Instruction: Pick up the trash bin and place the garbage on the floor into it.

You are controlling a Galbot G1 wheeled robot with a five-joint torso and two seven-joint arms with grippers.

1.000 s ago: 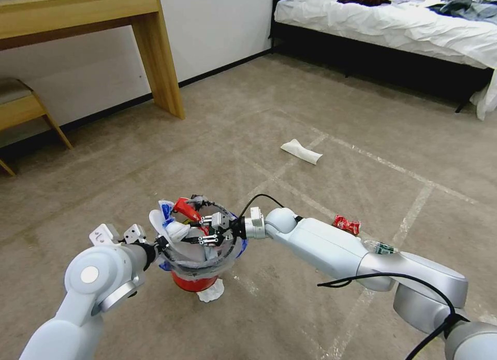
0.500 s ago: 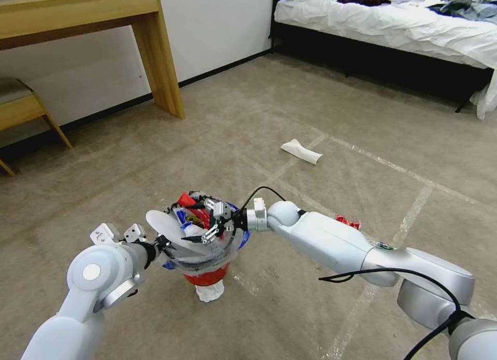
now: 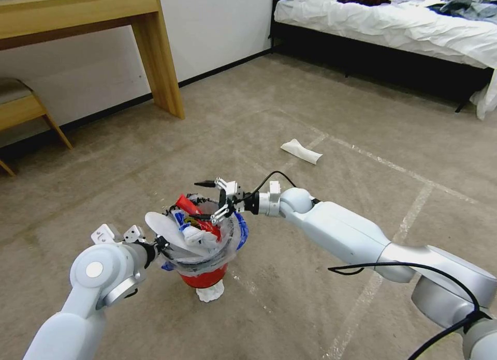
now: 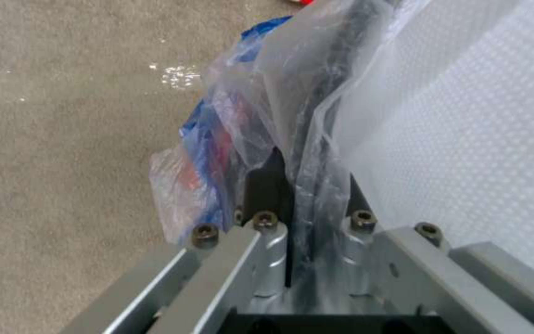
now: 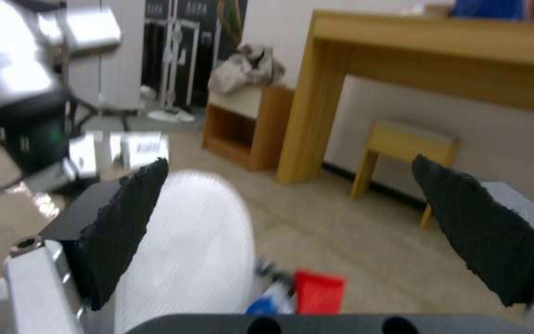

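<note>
No readable text, label, brand, number or sign appears anywhere in these views. The red wrappers in the trash bin [image 3: 204, 277] show no legible print.
</note>
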